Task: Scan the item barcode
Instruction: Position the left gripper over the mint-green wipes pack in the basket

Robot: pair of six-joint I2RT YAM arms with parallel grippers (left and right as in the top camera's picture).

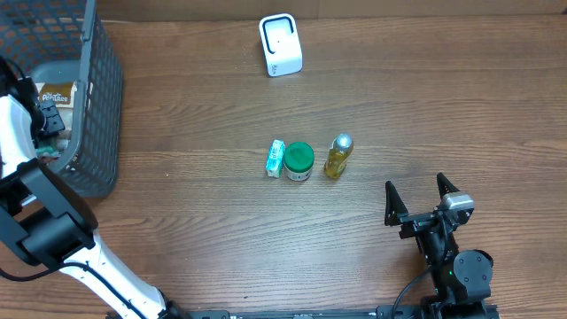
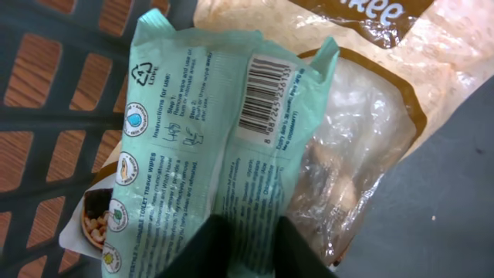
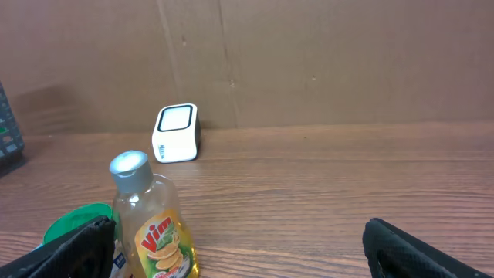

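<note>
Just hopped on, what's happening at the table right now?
The left gripper is down in the basket, pinched on a mint-green wipes pack with its barcode facing the wrist camera. The right gripper sits open and empty at the front of the table. The white scanner stands at the back; a small pack, a green-lidded jar and a Vim bottle sit in a row mid-table. Nothing is at the scanner yet.

Soft, even light; sharp views, faint shadows, little glare.

Bare wood [image 1: 292,102] between scanner [image 1: 280,44] and tight row of 3 items [image 1: 299,161] (basket [image 1: 102,93] wall at left)
</note>
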